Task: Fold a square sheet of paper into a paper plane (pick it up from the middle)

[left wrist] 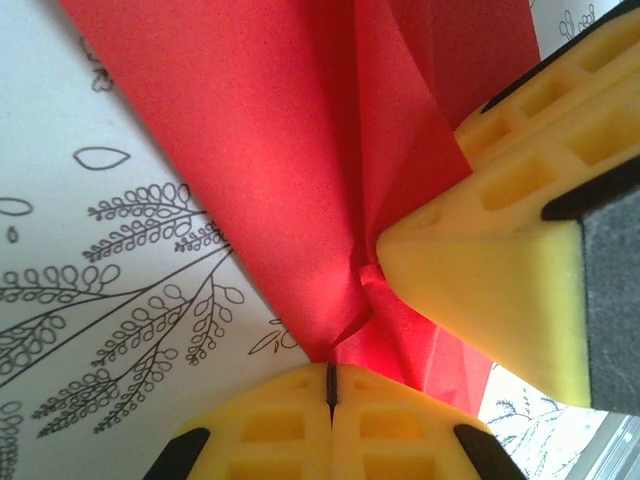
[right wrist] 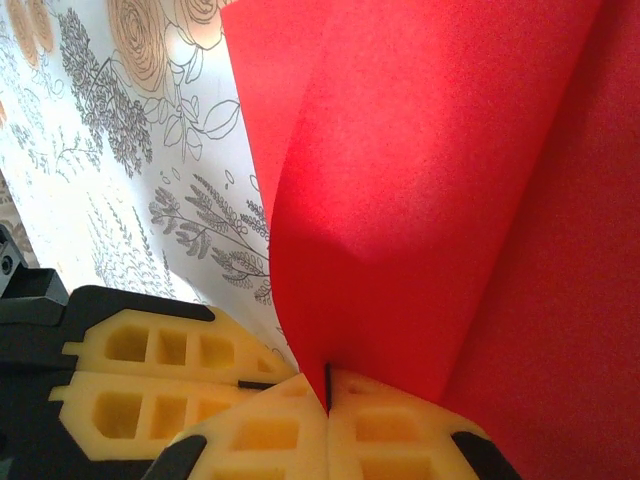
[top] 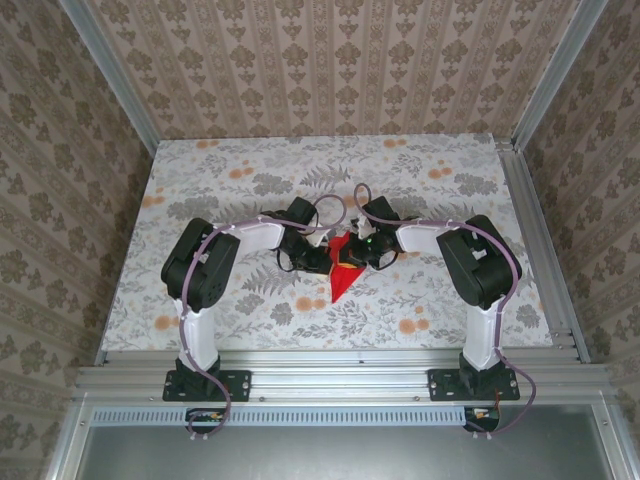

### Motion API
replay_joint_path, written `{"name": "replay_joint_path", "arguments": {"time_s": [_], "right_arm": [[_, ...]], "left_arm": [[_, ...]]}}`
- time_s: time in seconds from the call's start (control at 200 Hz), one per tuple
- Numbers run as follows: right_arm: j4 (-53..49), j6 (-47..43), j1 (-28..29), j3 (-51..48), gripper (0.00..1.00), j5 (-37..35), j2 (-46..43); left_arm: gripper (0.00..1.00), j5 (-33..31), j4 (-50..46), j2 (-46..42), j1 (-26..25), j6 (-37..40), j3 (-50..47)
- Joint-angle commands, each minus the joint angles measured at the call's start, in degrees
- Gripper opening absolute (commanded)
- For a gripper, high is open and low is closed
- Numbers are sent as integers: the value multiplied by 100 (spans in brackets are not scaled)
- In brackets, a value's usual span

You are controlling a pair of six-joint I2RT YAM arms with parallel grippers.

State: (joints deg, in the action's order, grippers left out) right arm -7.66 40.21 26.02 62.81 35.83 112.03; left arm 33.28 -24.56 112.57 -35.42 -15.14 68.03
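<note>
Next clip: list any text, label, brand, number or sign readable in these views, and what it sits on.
None: no readable text in any view.
The red paper is plain, the yellow fingers are unmarked, and the table cover and walls carry floral patterns, no lettering.

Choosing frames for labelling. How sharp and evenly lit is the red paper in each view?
Top external: red paper small, crisp, evenly lit. Left wrist: very close, slightly soft, dark shadow in its pinched creases. Right wrist: grainy, a broad shadow across the lower fold.
</note>
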Motion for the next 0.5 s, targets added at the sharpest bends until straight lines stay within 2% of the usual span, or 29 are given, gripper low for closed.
{"name": "replay_joint_path", "arguments": {"time_s": [0.0, 0.495], "right_arm": [[47, 119, -27, 67, 7, -127, 91], [-7, 40, -11, 136, 8, -59, 333]], "left_arm": [[0, -235, -67, 291, -9, 178, -30], [0, -128, -37, 233, -9, 138, 32]]}}
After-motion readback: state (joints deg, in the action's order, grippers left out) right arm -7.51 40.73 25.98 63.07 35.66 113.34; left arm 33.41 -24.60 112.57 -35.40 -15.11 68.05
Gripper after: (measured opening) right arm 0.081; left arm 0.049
